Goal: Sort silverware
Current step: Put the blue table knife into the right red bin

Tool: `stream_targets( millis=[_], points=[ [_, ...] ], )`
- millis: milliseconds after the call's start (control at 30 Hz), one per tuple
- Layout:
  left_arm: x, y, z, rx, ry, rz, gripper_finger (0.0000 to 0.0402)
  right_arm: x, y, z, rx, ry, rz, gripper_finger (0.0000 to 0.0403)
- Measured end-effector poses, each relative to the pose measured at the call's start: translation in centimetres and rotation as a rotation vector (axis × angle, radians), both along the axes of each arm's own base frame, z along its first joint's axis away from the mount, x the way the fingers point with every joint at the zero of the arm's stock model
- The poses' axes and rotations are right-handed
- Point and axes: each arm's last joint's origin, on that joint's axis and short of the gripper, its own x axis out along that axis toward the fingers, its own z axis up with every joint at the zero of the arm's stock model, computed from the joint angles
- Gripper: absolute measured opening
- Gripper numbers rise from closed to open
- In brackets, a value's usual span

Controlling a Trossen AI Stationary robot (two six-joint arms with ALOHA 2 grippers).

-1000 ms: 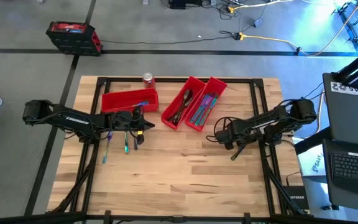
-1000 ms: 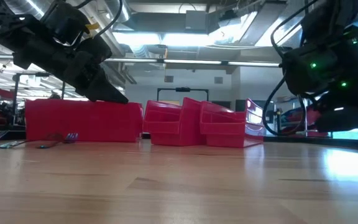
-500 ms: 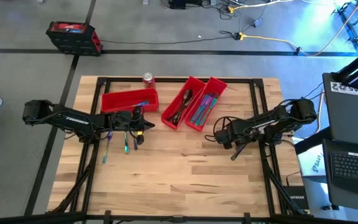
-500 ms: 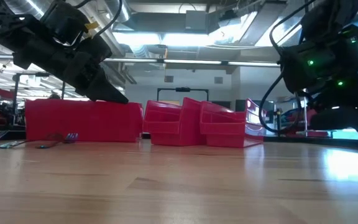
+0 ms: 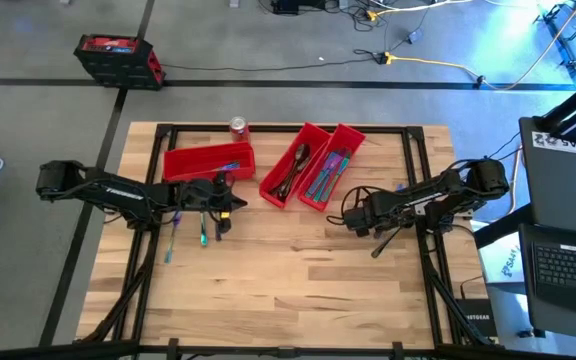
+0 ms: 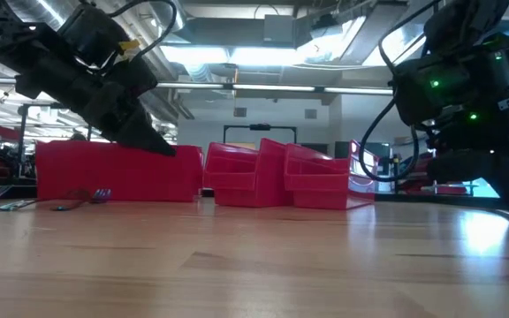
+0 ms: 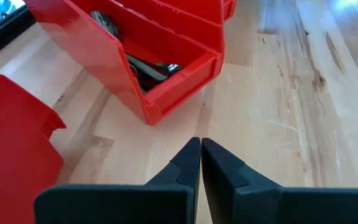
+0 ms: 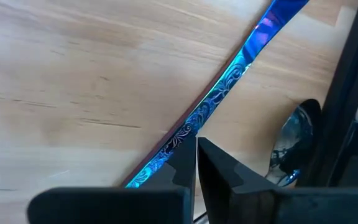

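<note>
Left gripper (image 7: 199, 144): fingers pressed together, empty, near long red plastic bin (image 7: 160, 68) | Right gripper (image 8: 195, 144): fingers pressed together over slender iridescent blue metal utensil (image 8: 219, 96) lying on wooden bench (image 8: 73, 74), not pinched.

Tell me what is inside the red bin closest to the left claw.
Through the left wrist view, the red bin holds dark silverware along its floor. Its near wall hides the rest, so the count is unclear.
</note>
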Motion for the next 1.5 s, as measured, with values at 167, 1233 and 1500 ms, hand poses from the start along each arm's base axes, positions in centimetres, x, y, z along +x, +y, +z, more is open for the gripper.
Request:
stream_targets(
  millis=[167, 1233, 1500],
  points=[
    [-0.1, 0.0, -0.2, -0.002, 0.022, 0.000, 0.0000, 0.1, 0.0, 0.0, -0.015, -0.012, 0.010, 0.0000],
    [-0.6, -0.1, -1.0, -0.014, 0.123, -0.001, 0.0000, 1.7, -0.3, -0.6, -0.114, -0.029, 0.158, 0.0000],
    [-0.6, -0.1, -1.0, -0.014, 0.123, -0.001, 0.0000, 4.4, 0.4, 0.2, -0.038, -0.207, 0.283, 0.0000]
  ],
)
